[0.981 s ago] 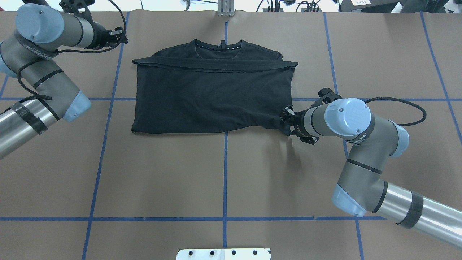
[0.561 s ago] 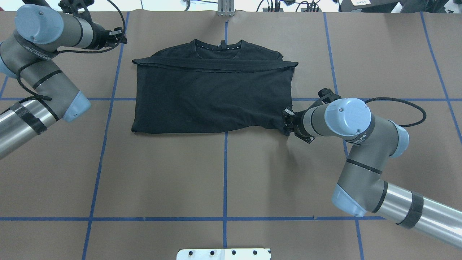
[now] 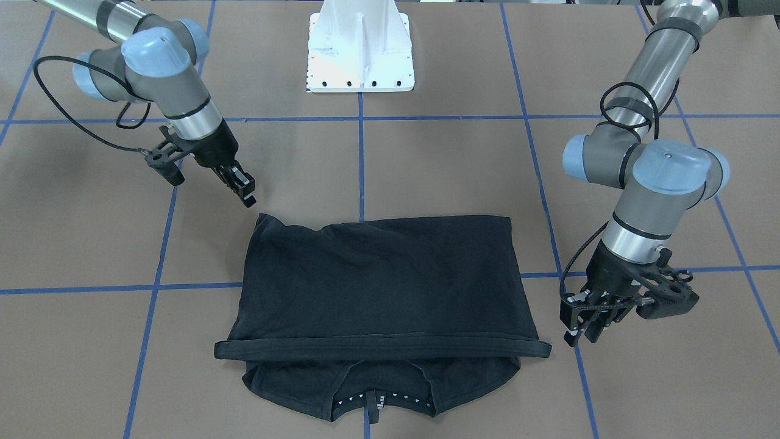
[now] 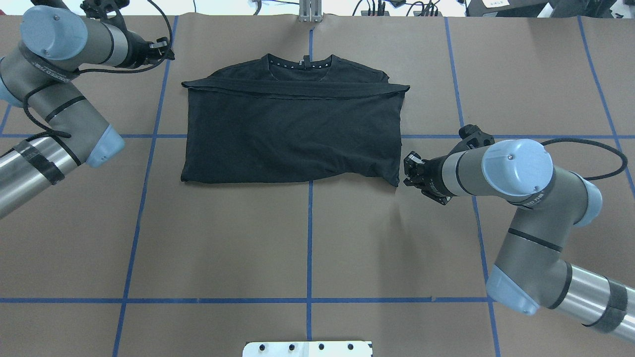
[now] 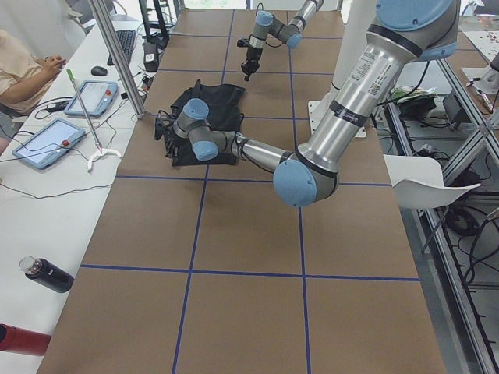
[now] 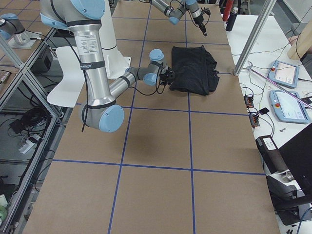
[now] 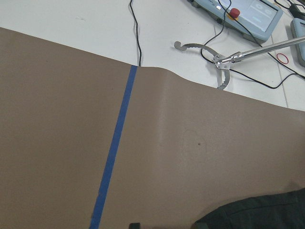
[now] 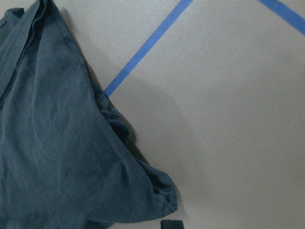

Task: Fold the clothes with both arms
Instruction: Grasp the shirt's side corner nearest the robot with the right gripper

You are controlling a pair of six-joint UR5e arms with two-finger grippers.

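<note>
The black T-shirt (image 4: 292, 134) lies folded on the brown table, its bottom half laid up over the chest and its collar (image 4: 300, 63) at the far edge. It also shows in the front view (image 3: 378, 280). No graphic shows. My right gripper (image 4: 406, 171) is shut and empty, just off the shirt's near right corner and apart from it. The right wrist view shows that corner (image 8: 57, 157) lying on the table. My left gripper (image 3: 582, 335) hangs open and empty beside the shirt's far left end, apart from it. The left wrist view catches only a shirt edge (image 7: 257, 214).
The white pedestal base (image 3: 359, 49) stands at the robot's side of the table. Blue tape lines (image 4: 309, 238) cross the brown cover. Beyond the far edge lie a grabber tool (image 7: 214, 57), cables and operator tablets (image 5: 47, 144). A dark bottle (image 5: 47, 274) lies there too.
My right gripper has shut empty beside the shirt's near right corner and drawn back slightly to the right. The corner is still rumpled. The left arm has not moved.
</note>
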